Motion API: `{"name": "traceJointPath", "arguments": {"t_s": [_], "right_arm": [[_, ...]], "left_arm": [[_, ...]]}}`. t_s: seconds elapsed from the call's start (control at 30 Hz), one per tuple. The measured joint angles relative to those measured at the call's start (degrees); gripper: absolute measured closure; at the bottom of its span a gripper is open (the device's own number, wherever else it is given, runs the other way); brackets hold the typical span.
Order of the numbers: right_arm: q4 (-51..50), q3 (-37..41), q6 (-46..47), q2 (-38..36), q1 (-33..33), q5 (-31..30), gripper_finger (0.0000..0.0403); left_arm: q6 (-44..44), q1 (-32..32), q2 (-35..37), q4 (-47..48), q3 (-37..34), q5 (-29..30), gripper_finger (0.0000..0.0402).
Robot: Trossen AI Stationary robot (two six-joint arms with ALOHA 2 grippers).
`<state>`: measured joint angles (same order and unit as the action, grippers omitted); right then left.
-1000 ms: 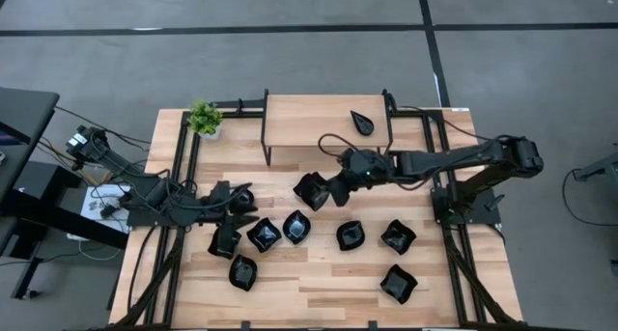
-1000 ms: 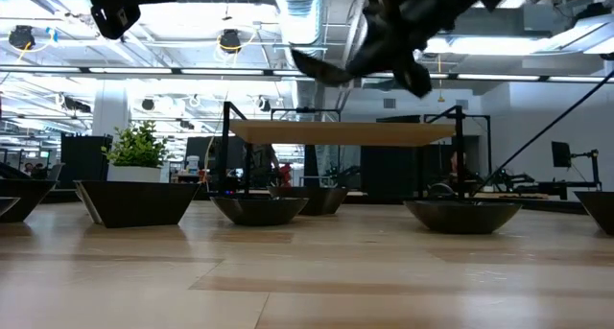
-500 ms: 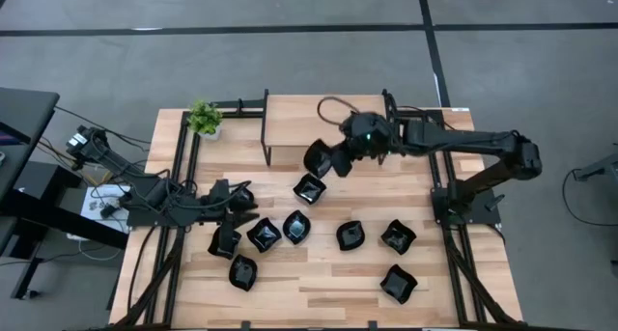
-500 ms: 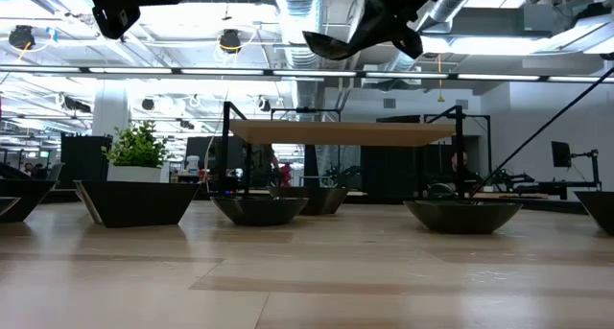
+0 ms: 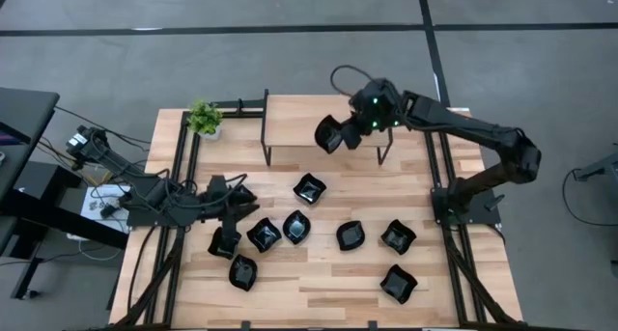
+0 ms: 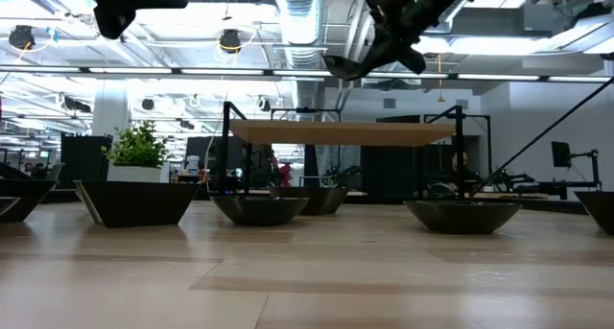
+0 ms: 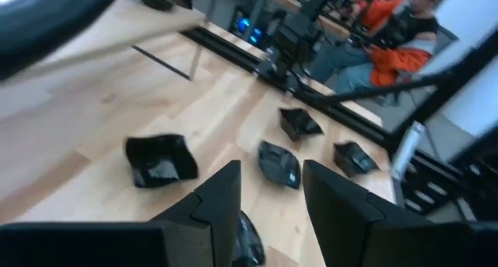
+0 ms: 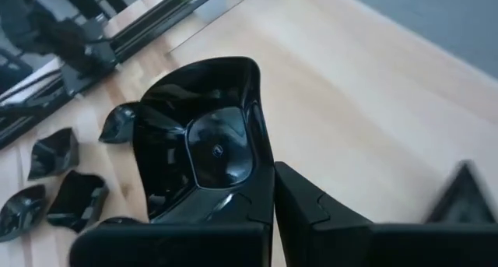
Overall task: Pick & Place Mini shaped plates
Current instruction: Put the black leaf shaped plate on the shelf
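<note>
I've got the right pincer (image 5: 345,136) clamped on one rim of a glossy black squarish mini plate (image 5: 330,134), carried high above the raised wooden shelf (image 5: 299,119), probably for placing there. Left pincer (image 5: 235,207) hovers apart, other black mini plates (image 5: 296,227) just beside it on the counter (image 5: 319,273).

Raised shelf (image 5: 309,119) holds one plate — plates (image 5: 295,227) crowd table centre; plant (image 5: 205,119) far corner.

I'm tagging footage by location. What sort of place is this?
Probably a robotics lab: exposed ceiling ducts, a wooden table framed in black rails, and a person seated at equipment beyond it.
</note>
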<state>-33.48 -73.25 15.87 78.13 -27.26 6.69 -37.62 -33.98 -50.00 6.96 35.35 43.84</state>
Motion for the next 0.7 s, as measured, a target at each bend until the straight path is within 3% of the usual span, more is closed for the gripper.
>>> {"name": "traceJointPath", "arguments": {"t_s": [0.23, 0.43, 0.7], "right_arm": [[0.0, 0.0, -1.52, 0.0, -7.86, 6.45, 0.0403], [-1.43, -0.71, -2.95, 1.66, -9.77, 6.99, 0.0403], [-9.95, -10.9, -9.13, 11.25, -9.91, 6.83, 0.0403]], "left_arm": [[0.11, 2.77, -0.01, 0.01, 0.0, 3.94, 0.0262], [0.08, 3.91, -0.31, 0.0, 0.0, 3.78, 0.0262], [-0.66, 4.87, -2.42, -1.0, 0.0, 4.29, 0.0262]]}}
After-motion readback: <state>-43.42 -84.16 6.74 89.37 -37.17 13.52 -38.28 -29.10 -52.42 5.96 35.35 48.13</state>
